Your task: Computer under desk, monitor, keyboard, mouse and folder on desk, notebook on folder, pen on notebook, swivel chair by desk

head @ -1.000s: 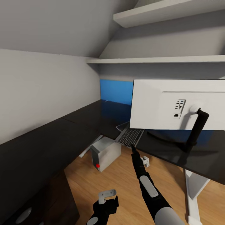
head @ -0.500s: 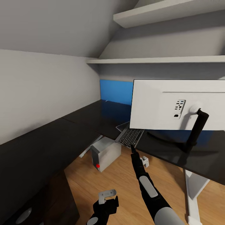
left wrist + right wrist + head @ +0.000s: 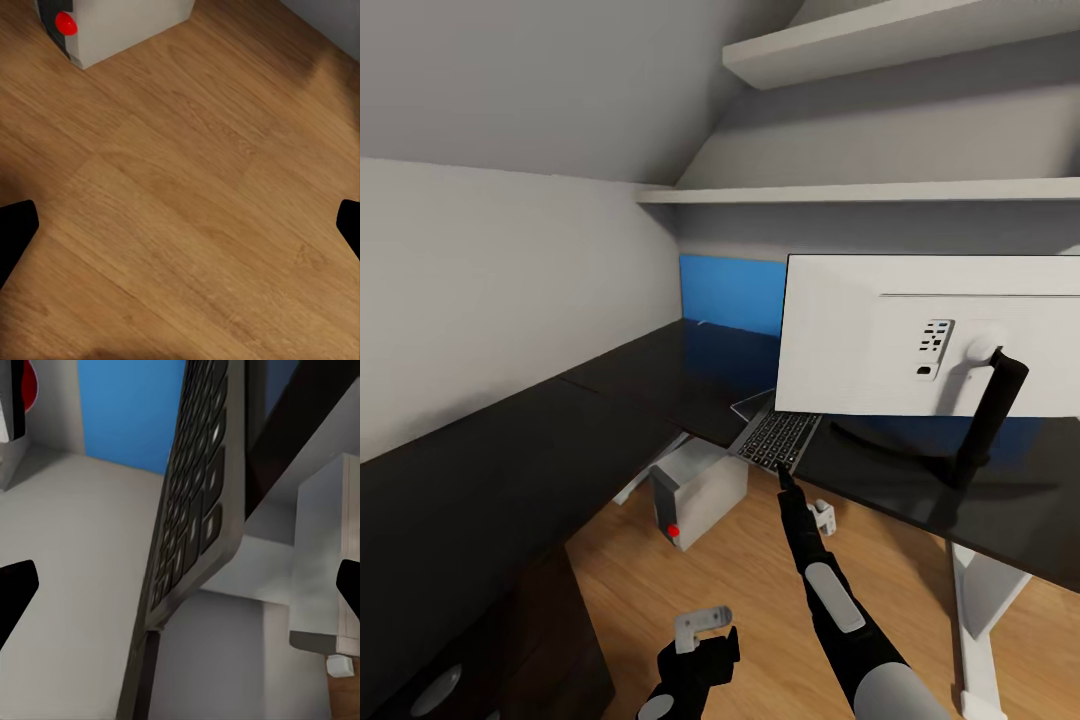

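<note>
- Reaching up from below, the right arm puts the right claw [image 3: 781, 470] just at the near edge of the keyboard [image 3: 775, 438], which lies on the black surface [image 3: 660, 385] and overhangs its front edge.
- Right wrist view: keyboard [image 3: 196, 502] sits between the two fingertips [image 3: 15, 589], which are set wide apart; nothing is pinched. Contact with the keyboard cannot be told.
- Monitor [image 3: 920, 335] stands on the surface with its white back to the camera, on its black curved stand arm [image 3: 985, 415]; the keyboard's far part is tucked under the monitor's lower left corner.
- Computer [image 3: 698, 490] rests on the wooden floor [image 3: 760, 590] under the surface, red dot facing out, well apart from both claws.
- Left claw [image 3: 700, 628] hangs low over the floor, near the computer but not touching it. Left wrist view: fingertips [image 3: 15, 232] spread wide, bare floor between them, computer corner [image 3: 112, 26] ahead.
- Blue wall panel [image 3: 730, 292] behind the surface; two white shelves [image 3: 860, 190] above.
</note>
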